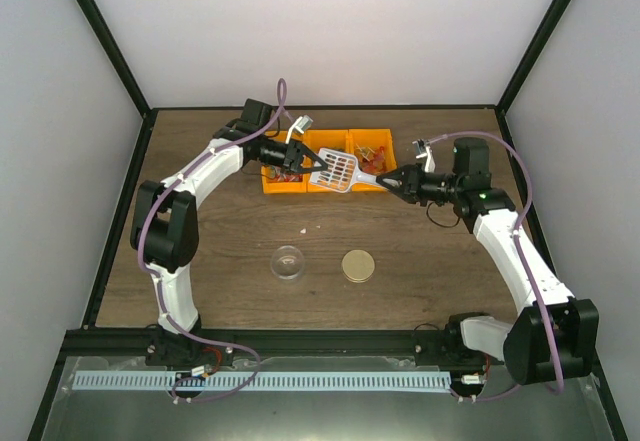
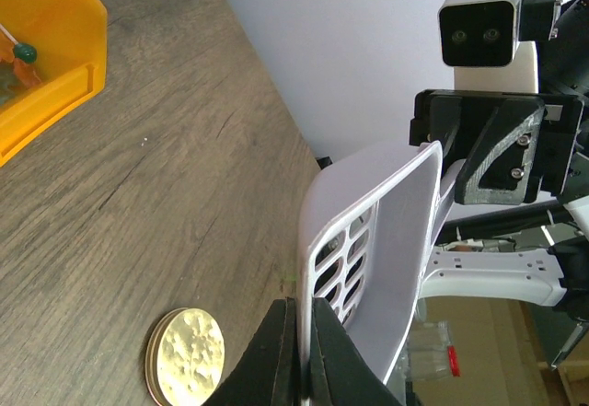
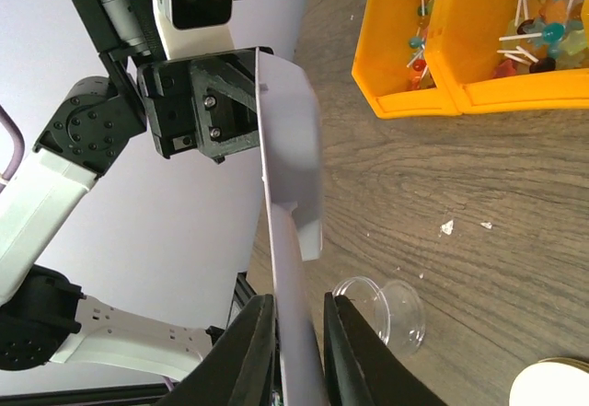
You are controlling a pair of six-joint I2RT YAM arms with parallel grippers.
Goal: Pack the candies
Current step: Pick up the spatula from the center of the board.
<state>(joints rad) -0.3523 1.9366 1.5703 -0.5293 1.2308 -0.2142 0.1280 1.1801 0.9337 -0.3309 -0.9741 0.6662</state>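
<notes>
- Over the front of the orange bins, the left gripper has its two black fingers pressed together on the thin front edge of the white scoop.
- The right gripper is at the other end of the scoop. Its fingers sit on both sides of the flat handle, very close to it. I cannot tell if they squeeze it tight.
- The scoop hangs in the air between the two grippers. It is held roughly level. The end with the slots is by the left gripper.
- No sweets can be seen in the scoop.
- The candies lie inside the orange bins. They are red, orange, blue and green, and many have thin white sticks.
- The bins stand side by side, touching, at the far part of the brown wooden table.
- A few white crumbs lie on the wood in front of the bins.
- Nearer the arms, a small clear cup rests on the table.
- A round gold lid lies flat beside the cup, a little apart from it.
- Both of them are well apart from the bins.
</notes>
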